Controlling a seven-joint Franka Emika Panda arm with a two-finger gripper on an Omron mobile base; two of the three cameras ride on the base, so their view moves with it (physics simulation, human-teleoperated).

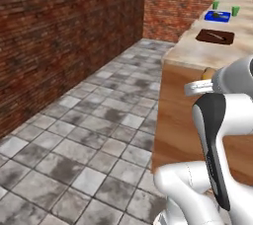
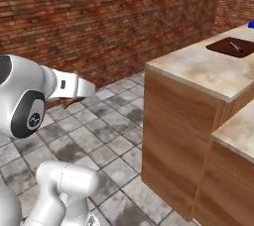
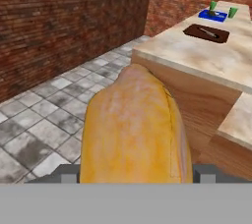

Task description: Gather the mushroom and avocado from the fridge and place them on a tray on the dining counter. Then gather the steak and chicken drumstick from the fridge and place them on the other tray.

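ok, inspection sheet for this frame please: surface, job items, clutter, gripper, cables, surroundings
surface: dining counter, beige marble-look top over a wooden front, ahead and to the right of the base.
job's things: chicken drumstick, a tan-yellow lump held off the counter; blue tray at the far end with a small dark thing on it, too small to name; dark brown tray nearer, with a thin item lying on it, not identifiable.
clutter: two green cups beside the blue tray.
grippers: gripper shut on the chicken drumstick, carried short of the counter.
cables: nothing seen.
surroundings: brick walls, grey tiled floor.
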